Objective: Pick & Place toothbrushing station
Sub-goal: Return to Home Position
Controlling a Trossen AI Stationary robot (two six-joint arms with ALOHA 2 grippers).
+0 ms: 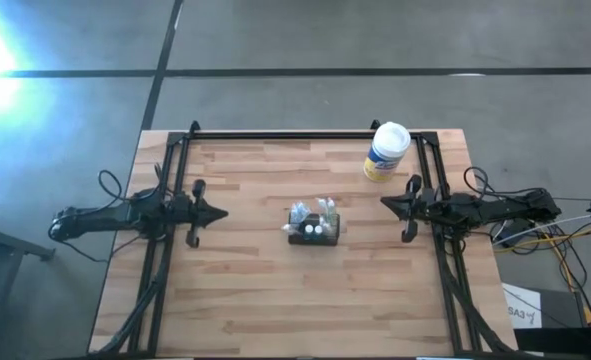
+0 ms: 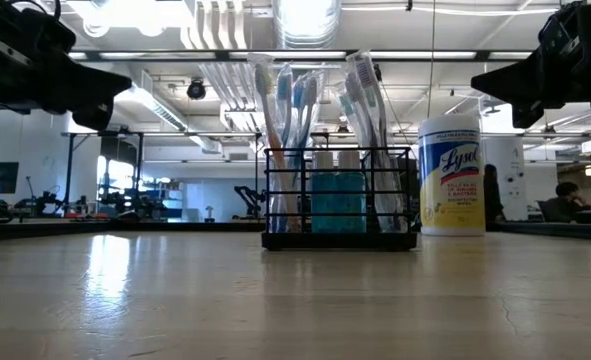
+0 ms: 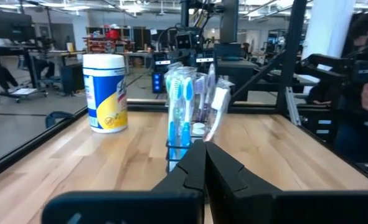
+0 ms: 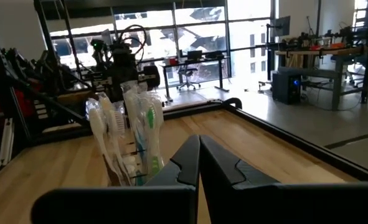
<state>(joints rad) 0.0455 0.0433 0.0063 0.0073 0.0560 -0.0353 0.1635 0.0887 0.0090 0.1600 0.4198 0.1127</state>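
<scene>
The toothbrushing station point(image 1: 314, 230) is a small black wire holder standing upright on its base at the table's middle, with several wrapped toothbrushes upright in it point(image 2: 340, 190) point(image 3: 187, 118) point(image 4: 131, 146). My left gripper point(image 1: 223, 212) hangs shut above the table's left side and points level toward the station point(image 3: 205, 152). My right gripper point(image 1: 383, 203) hangs shut above the right side, also pointing level toward it point(image 4: 199, 146). Neither touches anything.
A white cylindrical wipes canister with a yellow label point(image 1: 386, 151) point(image 2: 450, 175) point(image 3: 106, 93) stands at the table's far right. A black frame point(image 1: 295, 135) runs along the table's far, left and right edges. Bare wood lies along the near side.
</scene>
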